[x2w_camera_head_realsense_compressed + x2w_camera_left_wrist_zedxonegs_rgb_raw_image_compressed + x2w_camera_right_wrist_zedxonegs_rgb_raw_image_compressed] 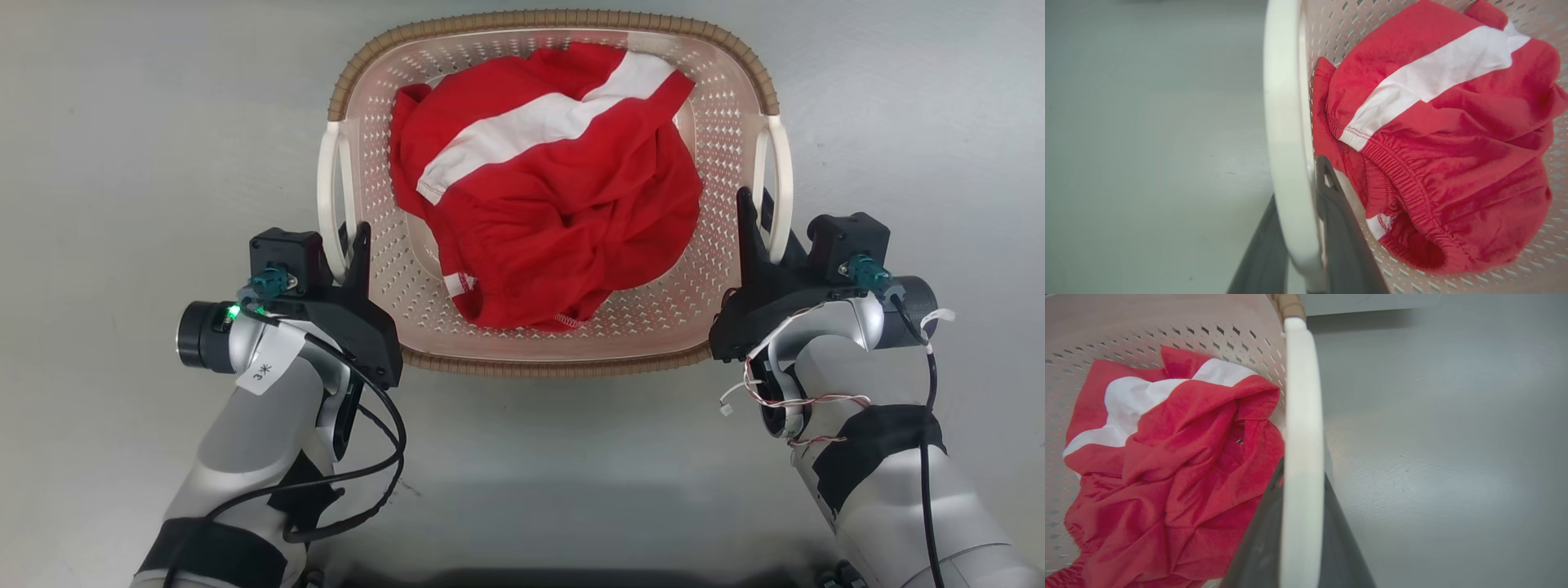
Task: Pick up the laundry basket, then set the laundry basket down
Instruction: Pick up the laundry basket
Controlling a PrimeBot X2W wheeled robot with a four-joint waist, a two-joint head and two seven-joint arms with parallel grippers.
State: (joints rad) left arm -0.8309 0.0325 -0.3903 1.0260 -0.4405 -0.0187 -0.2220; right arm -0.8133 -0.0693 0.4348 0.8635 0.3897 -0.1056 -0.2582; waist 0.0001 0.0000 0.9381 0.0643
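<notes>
- On the grey floor (122,122) straight ahead of the robot, the laundry basket (555,18) takes up the upper middle of the head view, its brown woven-look rim running along the far and near edges.
- Whether the basket rests on the floor or hangs just above it cannot be told.
- A crumpled red garment (563,220) with a broad white stripe lies inside the basket and covers most of its perforated bottom.
- The left gripper (349,241) is at the basket's left handle (329,196), near that handle's nearer end.
- In the left wrist view, the white handle bar runs up between the two dark fingers (1343,245), one finger on the outer side and one on the basket side, both close against the bar, so the jaws pinch the handle.
- The right gripper (755,214) is at the right handle (782,180), also towards its nearer end.
- In the right wrist view, the white bar lies down the middle over the dark fingers (1343,539), which show on either side of it, so these jaws also pinch their handle.
- Both pale forearms reach in from the bottom corners of the head view.
- A black cable (392,425) loops beside the left wrist, and thin red and white wires (784,400) hang by the right.
</notes>
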